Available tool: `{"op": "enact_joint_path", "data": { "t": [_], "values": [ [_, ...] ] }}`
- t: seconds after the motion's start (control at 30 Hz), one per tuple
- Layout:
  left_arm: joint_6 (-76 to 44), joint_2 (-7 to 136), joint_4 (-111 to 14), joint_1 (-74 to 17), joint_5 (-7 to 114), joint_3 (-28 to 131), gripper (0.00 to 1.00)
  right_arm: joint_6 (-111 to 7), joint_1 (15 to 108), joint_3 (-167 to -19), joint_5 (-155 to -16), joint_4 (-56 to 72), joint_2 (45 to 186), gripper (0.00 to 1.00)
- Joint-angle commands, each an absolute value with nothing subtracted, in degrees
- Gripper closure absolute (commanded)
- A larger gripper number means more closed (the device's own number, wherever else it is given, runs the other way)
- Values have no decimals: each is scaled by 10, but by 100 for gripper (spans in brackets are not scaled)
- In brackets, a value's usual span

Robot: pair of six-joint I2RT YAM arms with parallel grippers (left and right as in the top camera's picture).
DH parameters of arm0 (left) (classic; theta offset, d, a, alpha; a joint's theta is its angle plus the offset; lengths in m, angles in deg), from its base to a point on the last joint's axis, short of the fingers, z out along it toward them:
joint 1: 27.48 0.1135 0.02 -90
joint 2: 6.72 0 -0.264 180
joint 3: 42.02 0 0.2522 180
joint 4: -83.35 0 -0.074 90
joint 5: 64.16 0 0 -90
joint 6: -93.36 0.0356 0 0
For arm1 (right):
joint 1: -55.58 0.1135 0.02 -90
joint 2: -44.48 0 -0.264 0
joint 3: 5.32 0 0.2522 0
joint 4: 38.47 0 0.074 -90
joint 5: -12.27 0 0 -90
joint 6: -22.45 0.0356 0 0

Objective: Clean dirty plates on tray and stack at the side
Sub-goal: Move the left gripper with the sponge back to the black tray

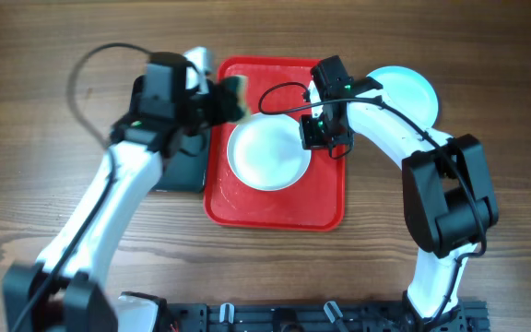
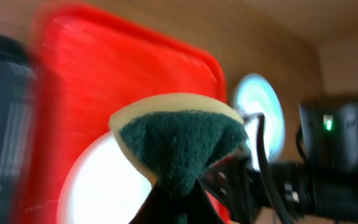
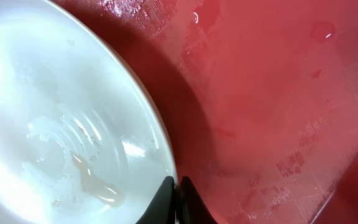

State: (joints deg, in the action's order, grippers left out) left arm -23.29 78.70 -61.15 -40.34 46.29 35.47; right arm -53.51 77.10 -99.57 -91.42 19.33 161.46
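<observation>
Lengthways toward robot, tray (image 1: pixel 275 207), plate (image 1: pixel 265 152) flat

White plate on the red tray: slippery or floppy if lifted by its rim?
Probably slippery: the white plate shows a wet, streaky film, and the red tray glistens with droplets. Likely stiff: its rim has a clean curve where the right gripper pinches it. Held by one edge, it may tilt.

Robotics lab bench; two robot arms (image 1: pixel 109 198) on a rail (image 1: pixel 321 315), wood-grain table (image 1: pixel 26 111).
</observation>
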Motion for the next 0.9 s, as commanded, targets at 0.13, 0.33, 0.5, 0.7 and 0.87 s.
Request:
{"op": "enact_joint_path", "data": {
  "t": [0.13,0.33,0.5,0.7,0.87],
  "values": [
    [-118,778,-460,-305,275,355,96,-539,782,-991,-940,188,1606,93],
    [-39,860,-457,-282,275,355,96,-539,782,-991,-940,186,1606,93],
    [-29,939,-498,-282,237,355,96,-539,782,-991,-940,186,1606,92],
    [17,947,-529,-277,227,355,94,-539,782,-991,-940,186,1606,92],
    [16,947,-529,-272,227,355,74,-539,782,-991,-940,186,1606,92]
  ]
}}
